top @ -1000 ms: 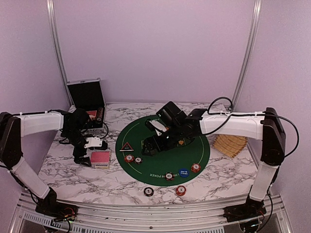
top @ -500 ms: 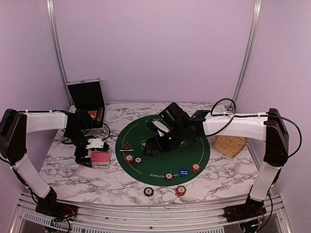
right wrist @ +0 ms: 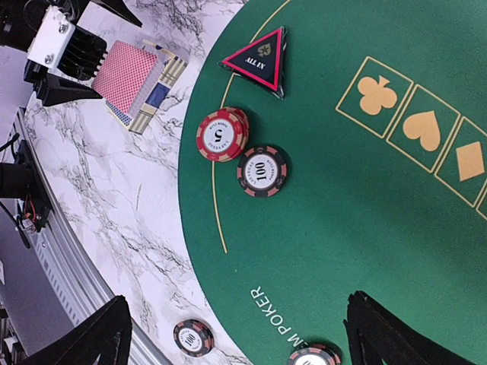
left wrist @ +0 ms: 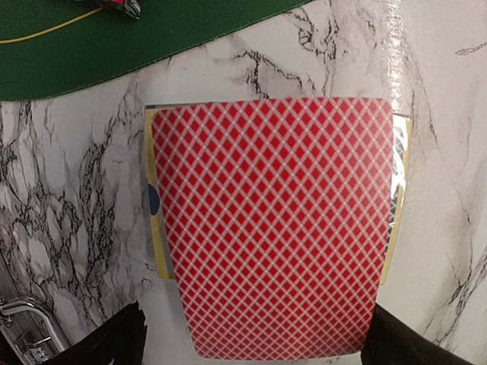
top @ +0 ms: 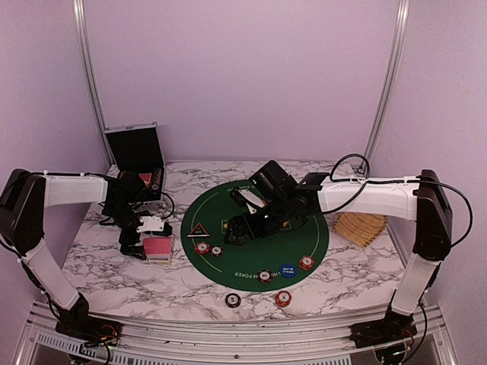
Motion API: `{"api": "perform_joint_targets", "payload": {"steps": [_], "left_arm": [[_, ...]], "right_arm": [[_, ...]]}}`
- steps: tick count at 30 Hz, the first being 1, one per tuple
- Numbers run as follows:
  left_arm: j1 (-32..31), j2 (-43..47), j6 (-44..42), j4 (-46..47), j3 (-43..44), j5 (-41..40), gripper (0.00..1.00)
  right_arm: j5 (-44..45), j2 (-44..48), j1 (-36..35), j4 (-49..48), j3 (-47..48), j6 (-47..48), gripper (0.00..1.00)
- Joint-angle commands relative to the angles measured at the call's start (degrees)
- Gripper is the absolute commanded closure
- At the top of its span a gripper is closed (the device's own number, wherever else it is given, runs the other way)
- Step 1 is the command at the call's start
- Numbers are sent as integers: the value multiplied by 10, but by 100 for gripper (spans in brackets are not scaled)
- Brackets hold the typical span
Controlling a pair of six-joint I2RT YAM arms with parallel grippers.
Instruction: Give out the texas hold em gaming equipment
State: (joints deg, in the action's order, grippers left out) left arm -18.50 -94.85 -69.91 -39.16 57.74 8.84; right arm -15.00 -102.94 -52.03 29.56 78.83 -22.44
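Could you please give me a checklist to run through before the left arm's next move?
1. Left gripper grips the top card: not ok, the gripper is still open.
2. Right gripper open and empty: ok.
3. Grippers well apart: ok.
4. Chips all on the green mat: not ok, two lie on the marble table.
5. ALL IN marker clear of both grippers: ok.
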Motion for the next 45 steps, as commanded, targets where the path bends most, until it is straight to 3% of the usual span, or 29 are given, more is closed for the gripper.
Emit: {"api": "perform_joint_targets", "payload": {"steps": [1,37,45], "left_arm": [[-3,-9,-5,19,-8,-2,1],[-14,-16,-29,73,-53,-21,1],[-14,-8,-24,75,-51,-14,23]], "right_arm": [[-5,16,6,-7,7,-4,4],[-29,22,24,-27,-28,-18,8],[-40,20,29,-41,-36,-24,10]]}}
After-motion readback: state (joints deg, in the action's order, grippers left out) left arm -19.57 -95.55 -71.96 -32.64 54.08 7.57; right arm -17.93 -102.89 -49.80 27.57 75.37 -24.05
